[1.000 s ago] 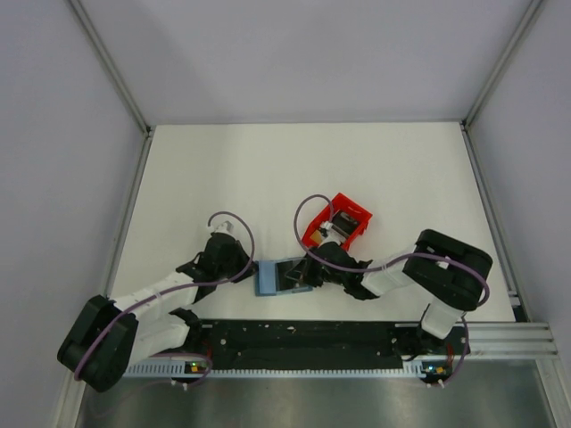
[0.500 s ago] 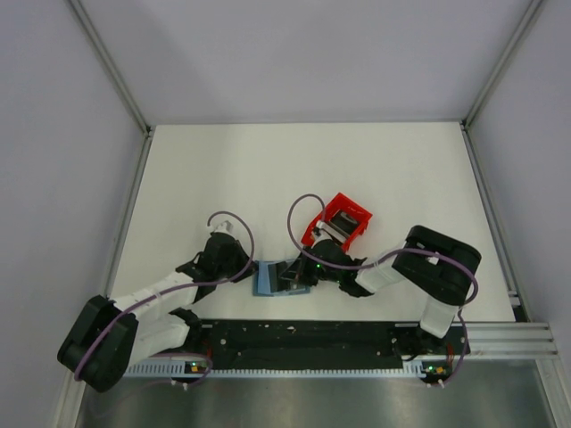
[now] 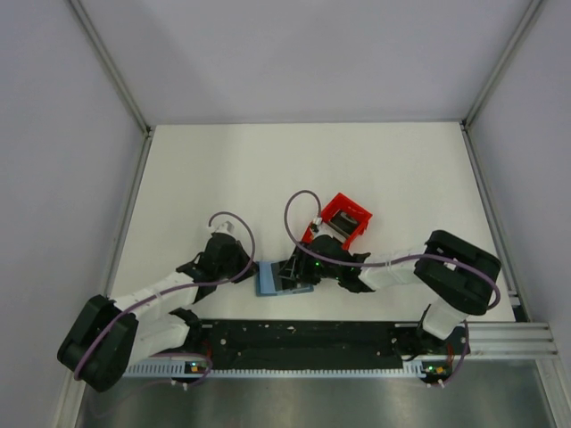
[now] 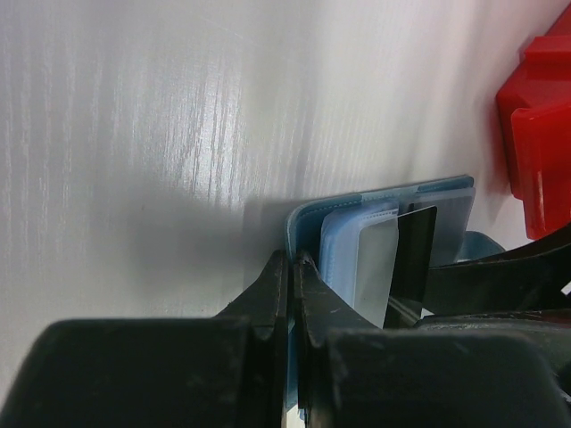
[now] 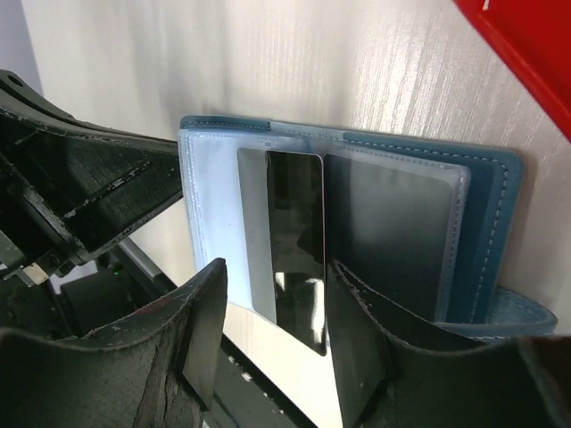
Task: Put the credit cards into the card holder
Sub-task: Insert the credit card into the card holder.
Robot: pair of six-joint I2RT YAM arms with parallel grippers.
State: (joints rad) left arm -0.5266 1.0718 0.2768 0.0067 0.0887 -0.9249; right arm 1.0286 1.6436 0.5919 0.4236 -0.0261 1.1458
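Setting: white counter (image 3: 268, 169) inside a pale, grey-walled booth, with both arms bolted along its near edge.
Card holder (image 5: 482, 196): lies open and flat on the counter between the two tools, shiny pockets facing up.
Left tool (image 4: 293, 276): clenched on the holder's left edge, pinning the cover down.
Right tool (image 5: 277, 267): released; its jaws stand apart over the holder's pockets, one on each side of the black card, gripping nothing.
Black card (image 5: 296, 232): partly inside a middle pocket of the holder, one end poking out towards the right tool.
Red bin (image 3: 361, 214): just beyond the holder's far right corner; something dark lies inside, probably more cards.
Handling: the card looks light, stiff and glossy, so likely slippery. I would pinch its long edges at the exposed end, or push on that end. The holder looks soft and would slide if it were not pinned.
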